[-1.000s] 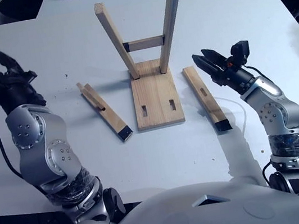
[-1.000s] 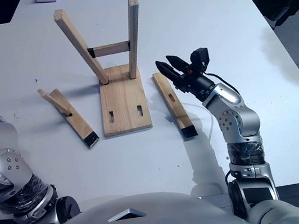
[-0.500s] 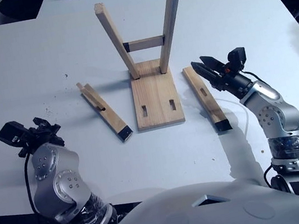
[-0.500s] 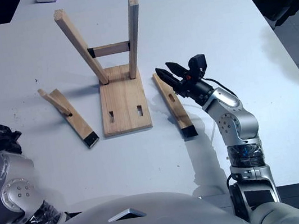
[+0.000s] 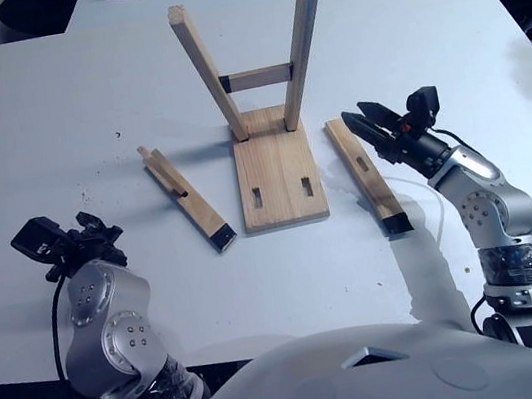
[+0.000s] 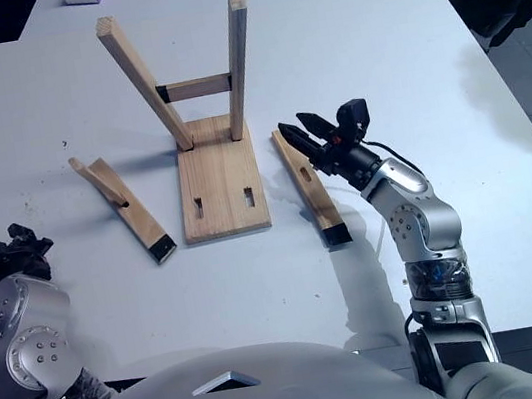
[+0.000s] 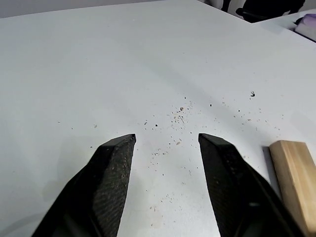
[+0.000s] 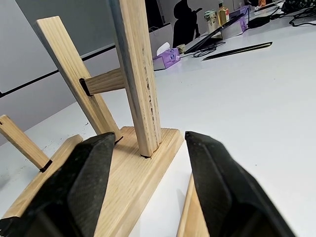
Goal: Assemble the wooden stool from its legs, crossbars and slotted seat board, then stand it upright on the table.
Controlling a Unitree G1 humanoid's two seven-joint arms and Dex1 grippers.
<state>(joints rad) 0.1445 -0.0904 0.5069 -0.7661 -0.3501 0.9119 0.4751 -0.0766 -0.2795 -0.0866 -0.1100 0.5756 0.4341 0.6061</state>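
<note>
Left hand (image 7: 167, 140) has dropped low

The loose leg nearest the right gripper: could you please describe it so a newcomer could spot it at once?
On the white table, a seat board lies flat with two legs standing up from its far end. The loose leg lies flat right of that board, the right gripper near its far end. The left loose leg carries a crossbar stub; this one is bare.

Head eyes look steeply down over the whole table (image 5: 48, 102); wrist cameras skim its surface, the right sharing the stool (image 5: 279, 172) close-up.
</note>
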